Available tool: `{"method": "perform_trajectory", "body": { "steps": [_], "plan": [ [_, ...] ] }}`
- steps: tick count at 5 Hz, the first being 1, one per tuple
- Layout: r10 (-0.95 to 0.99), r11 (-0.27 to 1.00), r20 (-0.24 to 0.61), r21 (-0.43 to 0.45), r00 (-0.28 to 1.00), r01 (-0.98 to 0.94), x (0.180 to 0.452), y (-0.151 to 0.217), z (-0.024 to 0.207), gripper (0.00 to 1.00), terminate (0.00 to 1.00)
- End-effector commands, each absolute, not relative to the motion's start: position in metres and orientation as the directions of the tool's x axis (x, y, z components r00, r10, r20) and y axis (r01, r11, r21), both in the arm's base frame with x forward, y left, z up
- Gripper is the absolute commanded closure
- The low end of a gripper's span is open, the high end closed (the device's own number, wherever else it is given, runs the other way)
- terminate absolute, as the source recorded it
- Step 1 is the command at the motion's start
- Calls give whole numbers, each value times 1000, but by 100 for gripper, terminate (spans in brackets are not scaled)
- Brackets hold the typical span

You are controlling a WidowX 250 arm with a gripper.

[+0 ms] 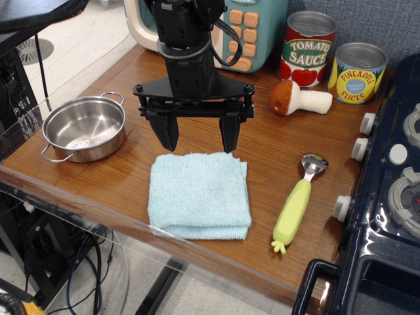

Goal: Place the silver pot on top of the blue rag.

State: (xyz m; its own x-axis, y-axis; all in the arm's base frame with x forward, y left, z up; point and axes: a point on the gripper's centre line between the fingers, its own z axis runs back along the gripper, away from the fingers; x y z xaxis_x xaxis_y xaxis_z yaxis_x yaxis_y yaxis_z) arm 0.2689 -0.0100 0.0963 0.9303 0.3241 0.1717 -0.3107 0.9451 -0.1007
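Note:
The silver pot (84,128) sits at the left end of the wooden table, upright and empty, with two wire loop handles. The blue rag (199,195) lies folded near the table's front edge, to the right of the pot. My gripper (199,136) hangs above the rag's far edge, jaws wide open and empty. Its two black fingertips (168,134) point down, just behind the rag. The pot is apart from the gripper, to its left.
A toy mushroom (298,98) lies right of the gripper. A tomato sauce can (307,49) and a pineapple slices can (357,73) stand at the back right. A yellow-handled spoon (296,203) lies right of the rag. A toy stove (387,197) borders the right side.

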Motion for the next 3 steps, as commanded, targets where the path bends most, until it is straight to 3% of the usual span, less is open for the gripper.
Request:
{"method": "perform_trajectory", "body": {
  "steps": [1, 2, 3],
  "plan": [
    [324, 945, 172, -101, 930, -311, 269, -10, 96, 0, 0],
    [343, 938, 149, -109, 927, -329, 276, 10, 105, 0, 0],
    [361, 932, 217, -79, 907, -353, 282, 29, 119, 0, 0]
  ]
}}
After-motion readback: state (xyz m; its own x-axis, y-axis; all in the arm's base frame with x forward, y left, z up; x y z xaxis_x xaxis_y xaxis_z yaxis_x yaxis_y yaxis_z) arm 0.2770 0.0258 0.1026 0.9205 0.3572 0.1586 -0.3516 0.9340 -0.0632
